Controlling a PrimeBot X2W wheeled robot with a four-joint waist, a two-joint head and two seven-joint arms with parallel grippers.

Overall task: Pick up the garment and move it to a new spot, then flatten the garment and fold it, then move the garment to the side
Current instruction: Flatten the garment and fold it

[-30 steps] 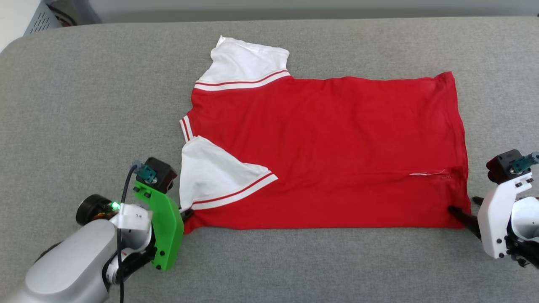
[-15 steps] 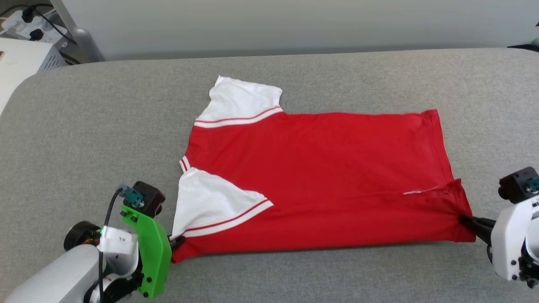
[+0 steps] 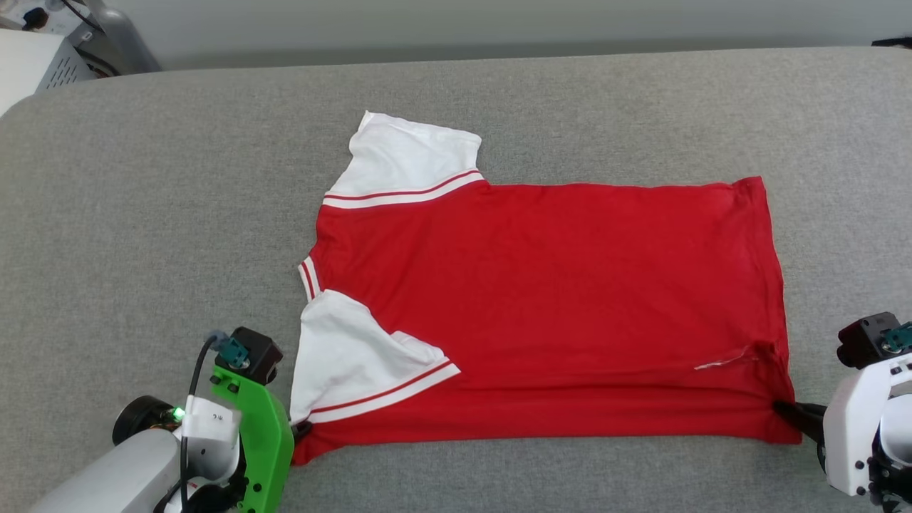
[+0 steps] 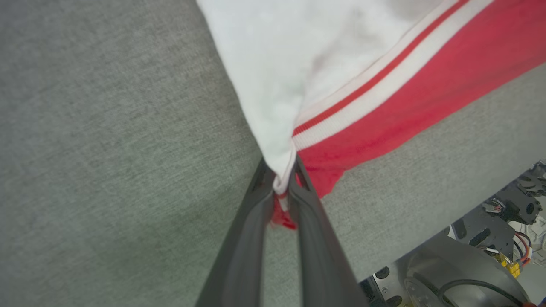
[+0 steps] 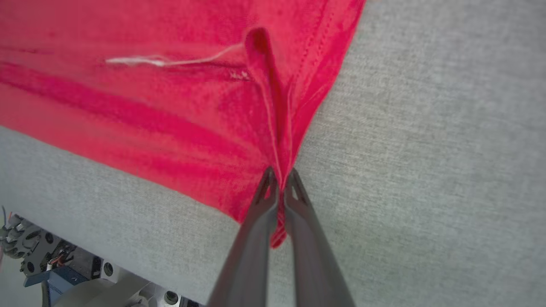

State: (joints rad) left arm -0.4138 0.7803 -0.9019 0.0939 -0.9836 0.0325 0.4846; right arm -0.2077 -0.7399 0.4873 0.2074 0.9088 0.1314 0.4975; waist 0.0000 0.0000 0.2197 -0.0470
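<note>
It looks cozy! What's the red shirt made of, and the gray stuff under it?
The red shirt looks like soft, matte knit cloth, maybe cotton or polyester: it gathers into limp folds at its pinched corners. The gray surface looks like woven, speckled upholstery fabric, dull and slightly fuzzy.

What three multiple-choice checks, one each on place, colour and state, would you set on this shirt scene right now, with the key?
1. Where does the right gripper hold the garment?
A. The near hem corner
B. The collar
C. The far sleeve

2. What colour are the sleeves?
A. Black
B. White
C. Grey

3. What state is the left gripper in?
A. Open above the cloth
B. Shut on the garment
C. Shut on nothing

Key:
1 A: the right wrist view shows the hem corner pinched between its fingers.
2 B: both sleeves are white above red-and-white striped trim.
3 B: the left wrist view shows white and red cloth clamped between its fingers.
</note>
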